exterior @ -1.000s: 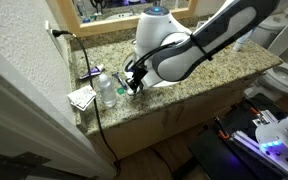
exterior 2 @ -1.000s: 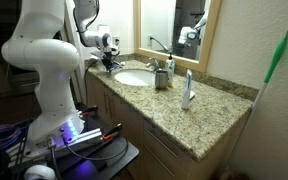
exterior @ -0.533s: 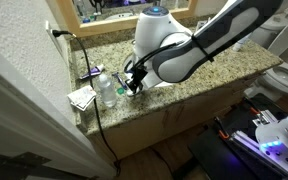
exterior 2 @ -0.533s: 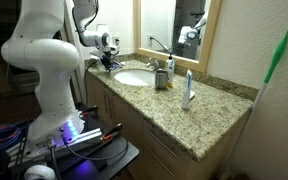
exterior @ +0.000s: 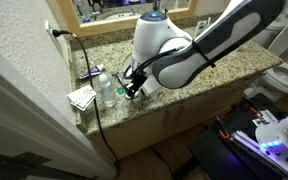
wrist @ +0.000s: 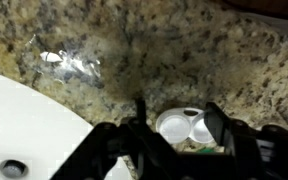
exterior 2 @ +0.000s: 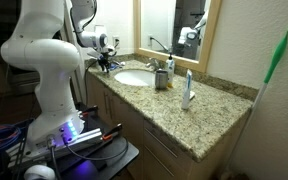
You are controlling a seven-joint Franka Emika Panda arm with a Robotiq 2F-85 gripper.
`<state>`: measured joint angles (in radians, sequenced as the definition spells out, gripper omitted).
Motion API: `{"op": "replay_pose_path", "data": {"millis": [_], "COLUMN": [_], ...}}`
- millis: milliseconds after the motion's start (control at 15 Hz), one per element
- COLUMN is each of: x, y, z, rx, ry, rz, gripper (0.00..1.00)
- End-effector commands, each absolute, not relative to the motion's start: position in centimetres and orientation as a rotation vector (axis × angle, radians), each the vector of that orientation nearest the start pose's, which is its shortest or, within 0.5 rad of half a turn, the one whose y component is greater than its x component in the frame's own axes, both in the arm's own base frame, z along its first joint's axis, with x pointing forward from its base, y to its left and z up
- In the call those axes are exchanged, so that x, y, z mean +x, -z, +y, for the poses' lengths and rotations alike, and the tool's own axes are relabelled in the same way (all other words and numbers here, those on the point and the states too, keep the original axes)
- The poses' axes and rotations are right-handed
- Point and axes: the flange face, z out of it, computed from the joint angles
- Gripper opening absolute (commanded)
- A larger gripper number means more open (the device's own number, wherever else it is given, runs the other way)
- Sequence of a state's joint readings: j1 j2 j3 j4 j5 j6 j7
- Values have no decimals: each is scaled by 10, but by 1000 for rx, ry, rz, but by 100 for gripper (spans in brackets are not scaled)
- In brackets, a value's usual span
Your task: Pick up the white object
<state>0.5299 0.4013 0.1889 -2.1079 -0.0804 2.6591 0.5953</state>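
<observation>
The robot's fingers (wrist: pixel 216 122) are down at the worktop (wrist: pixel 184 50) just beside the sink (wrist: pixel 24 120). They stand partly open, one on either side of the white object (wrist: pixel 184 127), which looks like a pair of small round caps lying flat on the stone. From the wrist view I'd say nothing is gripped: one finger overlaps the object's edge and the other seems a sliver clear of it. The worry from here is the close itself. The thing is low and light, so fingers that meet it unevenly could push it sideways or flip it out, and the sink's rim is near enough for it to skitter into the bowl. If the tips sit too high they may pinch only the top and lose it on the lift. If they sit too low they'll scrape the granite. In an exterior view a clear bottle (exterior: pixel 106 88) and a black cable (exterior: pixel 89 70) lie close to the arm's wrist, where a careless swing could catch them. The worktop is speckled brown granite in a small bathroom, with a mirror (exterior 2: pixel 174 25) and tap (exterior 2: pixel 156 45) behind the basin and a toilet (exterior: pixel 284 75) off to one side.
</observation>
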Motion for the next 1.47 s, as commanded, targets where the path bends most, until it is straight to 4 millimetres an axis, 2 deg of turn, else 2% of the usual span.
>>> {"op": "replay_pose_path", "data": {"millis": [0, 67, 133, 400, 867, 933, 1000, 1067, 1133, 1400], "x": [447, 447, 447, 449, 460, 461, 463, 464, 464, 463], "y": [-240, -242, -245, -253, -251, -245, -245, -245, -245, -245], "z": [388, 387, 386, 383, 369, 378, 376, 375, 375, 378], "rx": [-3006, -3008, -3008, -3018, -3034, -3018, -3019, -3020, -3021, -3018], "ry": [141, 150, 156, 159, 168, 177, 178, 179, 181, 180], "rz": [-276, -272, -267, -250, -178, -203, -197, -194, -196, -203], "gripper": [92, 90, 100, 100, 100, 100, 100, 75, 74, 45]}}
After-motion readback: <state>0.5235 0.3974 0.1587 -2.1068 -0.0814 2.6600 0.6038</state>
